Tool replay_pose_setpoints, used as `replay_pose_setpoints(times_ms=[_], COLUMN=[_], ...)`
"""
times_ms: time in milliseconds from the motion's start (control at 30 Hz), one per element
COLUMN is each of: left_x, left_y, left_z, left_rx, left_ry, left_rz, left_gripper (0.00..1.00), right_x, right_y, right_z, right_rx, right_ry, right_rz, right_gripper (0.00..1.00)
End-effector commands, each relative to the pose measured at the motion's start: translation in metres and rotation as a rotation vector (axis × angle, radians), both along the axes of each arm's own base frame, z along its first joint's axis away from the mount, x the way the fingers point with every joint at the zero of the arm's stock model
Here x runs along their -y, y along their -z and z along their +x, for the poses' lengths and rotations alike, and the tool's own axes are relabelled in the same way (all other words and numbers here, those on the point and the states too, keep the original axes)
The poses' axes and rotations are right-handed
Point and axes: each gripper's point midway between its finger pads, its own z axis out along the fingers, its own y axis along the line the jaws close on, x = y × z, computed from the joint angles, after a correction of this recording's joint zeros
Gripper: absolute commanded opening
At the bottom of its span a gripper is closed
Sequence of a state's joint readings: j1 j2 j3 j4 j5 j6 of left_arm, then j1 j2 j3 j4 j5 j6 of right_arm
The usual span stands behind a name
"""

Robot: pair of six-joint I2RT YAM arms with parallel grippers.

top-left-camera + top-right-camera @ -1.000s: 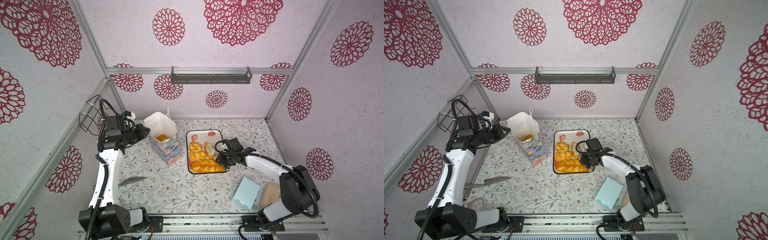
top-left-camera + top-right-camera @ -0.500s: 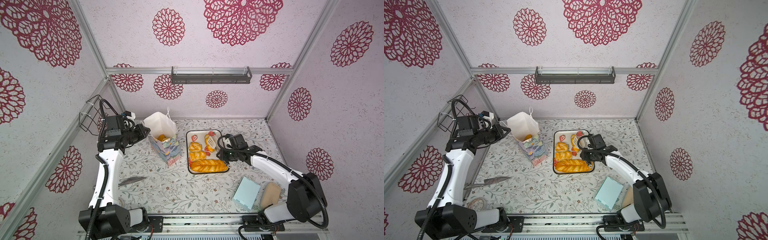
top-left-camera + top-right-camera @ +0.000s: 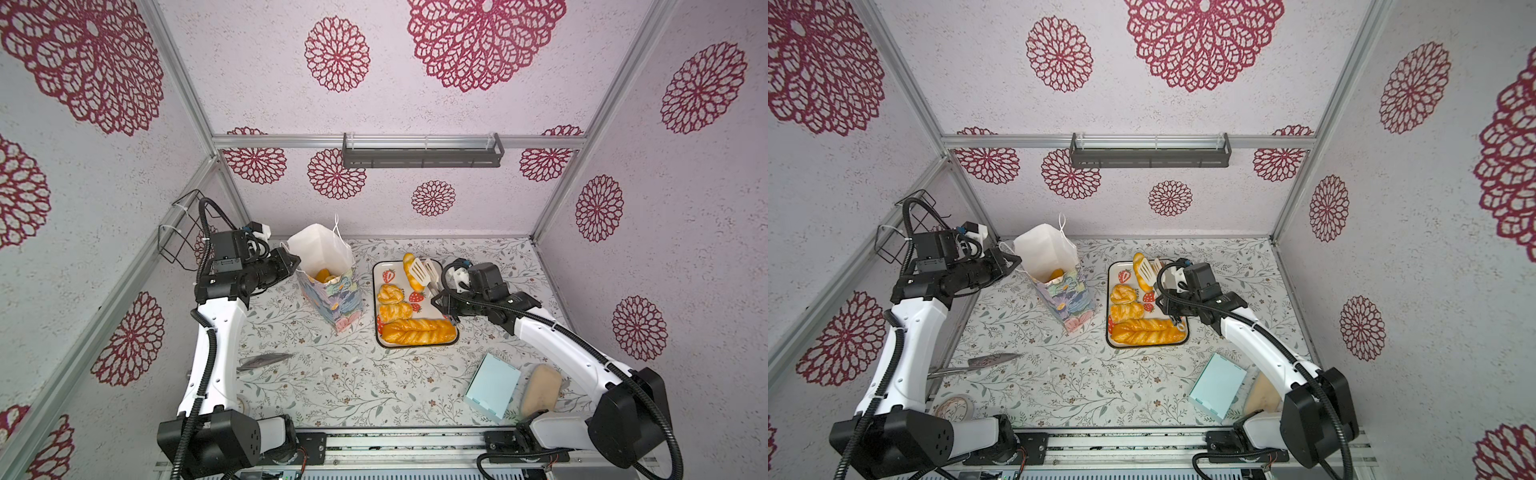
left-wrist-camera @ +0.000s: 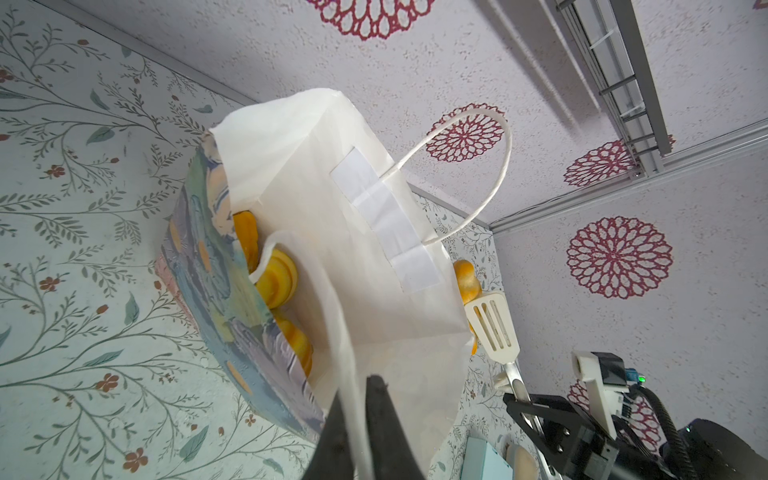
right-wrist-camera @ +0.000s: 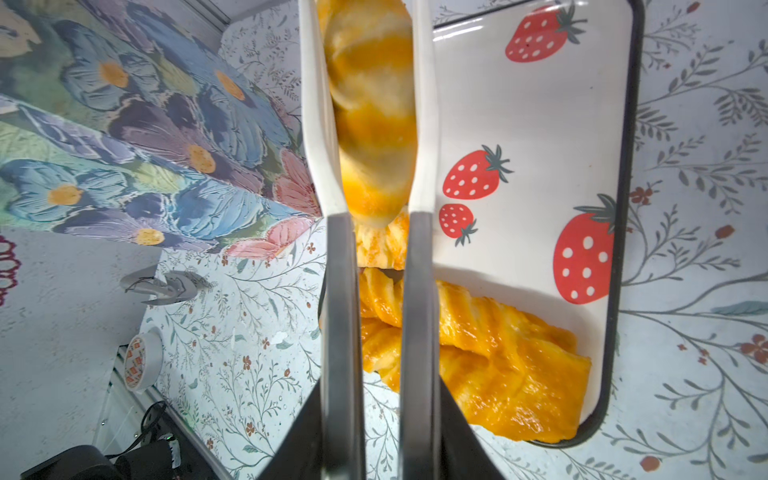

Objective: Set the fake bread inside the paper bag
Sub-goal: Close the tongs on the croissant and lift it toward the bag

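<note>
**Roll in the tongs above the tray, bag held by its handle**

Pale walls printed with red flower medallions close in a tabletop [image 3: 332, 374] covered in a leafy, flowered cloth. The paper bag [image 3: 332, 299] stands upright on it, just to the left of a white tray [image 5: 540, 124] with painted strawberries.

The left pincer [image 4: 359, 386] sits at the bag's left rim. It is closed on a thin white cord handle [image 4: 345, 332], which runs between its black fingers. Several golden pieces of bread [image 4: 276, 278] lie at the bottom of the bag, and they also show in both top views [image 3: 1055, 274].

The right pincer [image 5: 380, 399] is clamped on the metal arms of a pair of tongs [image 5: 340, 291]. The tongs' white slotted blades [image 3: 417, 270] hold a striped roll [image 5: 374, 124] between them, lifted above the far end of the tray.

On the tray lie two small rolls [image 3: 390, 294] [image 3: 395, 311]. The long braided loaf [image 3: 417, 331] lies along the tray's near edge.

A light blue box [image 3: 492, 386] and a beige flat piece [image 3: 540, 390] lie near the right arm's base, well apart from the tray.
</note>
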State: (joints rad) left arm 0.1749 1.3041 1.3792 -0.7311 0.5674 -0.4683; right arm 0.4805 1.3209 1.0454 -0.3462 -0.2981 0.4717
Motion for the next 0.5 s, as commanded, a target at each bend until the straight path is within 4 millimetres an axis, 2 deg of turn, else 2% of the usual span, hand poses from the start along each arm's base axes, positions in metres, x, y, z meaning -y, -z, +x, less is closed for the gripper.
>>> replay_pose_setpoints(times_ms=[0,467], left_x=[0.000,0.000], left_y=[-0.010,-0.011], left_z=[0.003,0.002], left_rx=[0.026,0.027], left_ry=[0.003,0.002], left_rz=[0.004,0.007], left_gripper=[0.11,0.11], right_x=[-0.009,-0.022], right_y=[-0.052,-0.091], right_z=[0.005,-0.007], right_rx=[0.141,0.225], right_ry=[-0.035,-0.111], right_rz=[0.097,0.210], right_gripper=[0.35,0.35])
